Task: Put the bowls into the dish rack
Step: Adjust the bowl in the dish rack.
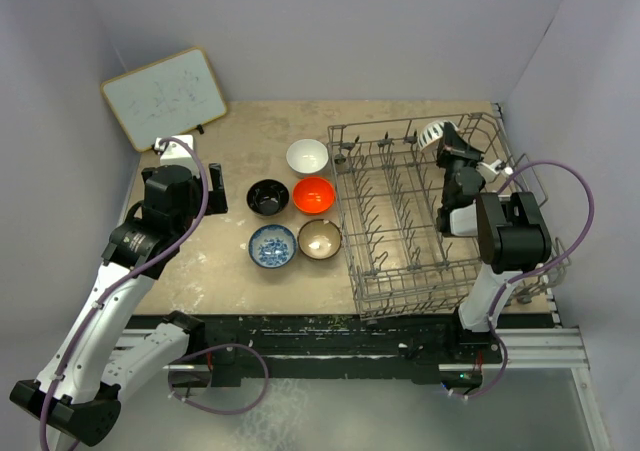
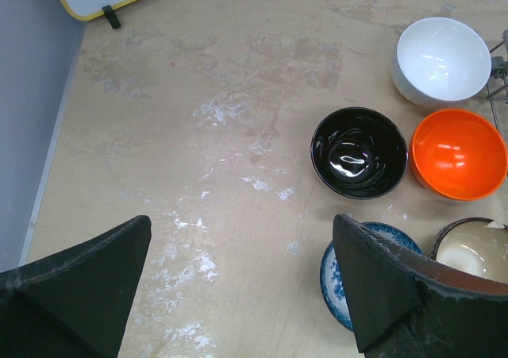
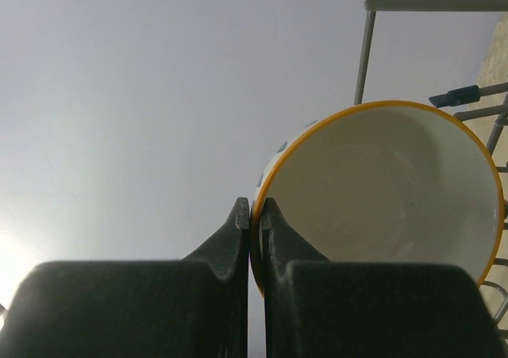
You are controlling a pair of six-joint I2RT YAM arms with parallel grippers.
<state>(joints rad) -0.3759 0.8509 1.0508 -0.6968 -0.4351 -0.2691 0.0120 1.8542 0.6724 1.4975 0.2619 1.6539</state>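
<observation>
Five bowls sit on the table left of the dish rack (image 1: 400, 221): white (image 1: 307, 156), black (image 1: 267, 197), orange-red (image 1: 313, 194), blue-and-white (image 1: 272, 244), and brown with cream inside (image 1: 319, 238). My left gripper (image 1: 215, 189) is open and empty above bare table, left of the black bowl (image 2: 359, 152); its right finger covers part of the blue-and-white bowl (image 2: 332, 282). My right gripper (image 1: 447, 143) is shut on the rim of the cream bowl (image 3: 389, 191), which has an orange rim, and holds it tilted over the rack's far right corner.
A white board (image 1: 165, 96) leans at the far left corner. The rack's wire wall (image 3: 365, 48) rises just behind the held bowl. Grey walls close in the table on three sides. The rack fills the right half of the table.
</observation>
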